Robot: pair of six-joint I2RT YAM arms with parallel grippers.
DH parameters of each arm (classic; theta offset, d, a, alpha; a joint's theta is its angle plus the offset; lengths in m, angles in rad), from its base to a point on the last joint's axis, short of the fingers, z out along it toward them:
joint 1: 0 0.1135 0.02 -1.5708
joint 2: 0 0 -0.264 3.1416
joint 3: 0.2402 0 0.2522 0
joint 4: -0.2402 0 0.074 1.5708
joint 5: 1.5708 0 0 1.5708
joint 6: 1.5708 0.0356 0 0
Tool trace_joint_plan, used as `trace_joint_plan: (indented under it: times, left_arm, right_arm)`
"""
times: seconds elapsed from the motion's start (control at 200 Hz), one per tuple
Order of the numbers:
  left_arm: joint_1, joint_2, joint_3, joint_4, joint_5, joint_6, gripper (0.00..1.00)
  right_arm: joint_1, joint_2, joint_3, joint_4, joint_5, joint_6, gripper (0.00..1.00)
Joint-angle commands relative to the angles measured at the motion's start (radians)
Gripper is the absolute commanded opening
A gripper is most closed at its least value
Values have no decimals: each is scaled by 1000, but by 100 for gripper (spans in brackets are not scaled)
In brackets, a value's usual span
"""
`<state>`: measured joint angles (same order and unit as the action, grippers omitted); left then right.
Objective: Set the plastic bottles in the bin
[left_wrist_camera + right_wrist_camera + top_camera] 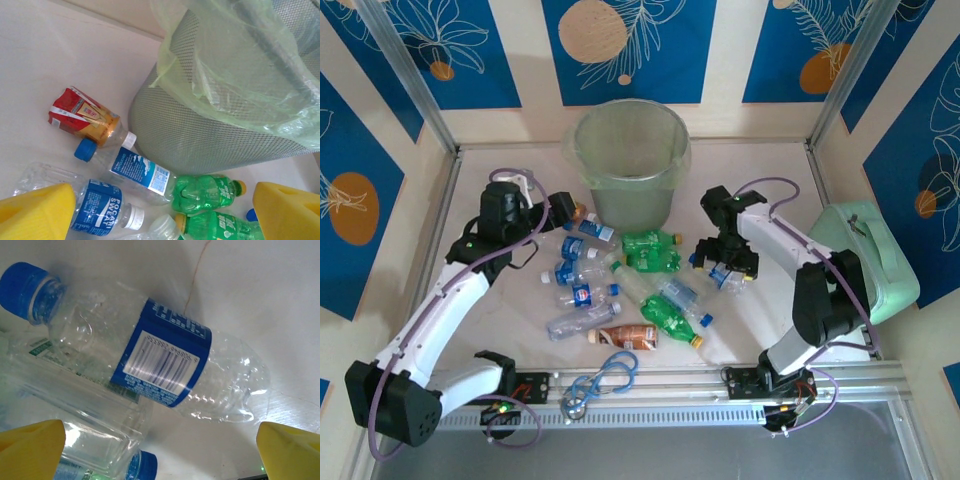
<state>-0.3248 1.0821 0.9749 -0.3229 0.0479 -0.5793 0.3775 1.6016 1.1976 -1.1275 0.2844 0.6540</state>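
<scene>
Bin (630, 185): one
Green bottles (652, 242): three
Brown bottle (628, 337): one
Orange-red bottle (85, 117): one
Clear blue-labelled bottles (582, 294): at least seven, overlapping, exact count unclear
Looped cable (603, 378): one
Mint case (880, 265): one

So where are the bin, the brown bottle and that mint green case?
bin (632, 195): top view, on its front wall.
brown bottle (628, 337): top view, on the middle of its body.
mint case (892, 282): top view, on its upper face.

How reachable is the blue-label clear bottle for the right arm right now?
Likely yes: the right gripper hangs open directly over the blue-label bottle, jaws either side, nothing lying on top of it.
</scene>
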Motion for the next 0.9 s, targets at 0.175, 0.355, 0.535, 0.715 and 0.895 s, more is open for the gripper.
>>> trace_joint_plan:
  times: [0.175,0.355,0.535,0.715,0.895]
  left_arm:
    - [-29,13,39,12,43,-28,91]
    - [-30,19,43,18,53,-36,90]
    - [-34,25,45,20,58,-41,90]
    - [-39,32,48,19,53,-49,89]
    - [-45,42,45,26,55,-59,89]
  right_arm:
    - [-23,100,75,-40,0,-47,99]
    - [-72,123,67,-32,-10,-46,99]
    - [-158,105,44,-20,-29,-20,99]
    - [-170,74,57,-5,-49,-39,99]
    - [-84,120,102,-13,-40,-88,99]
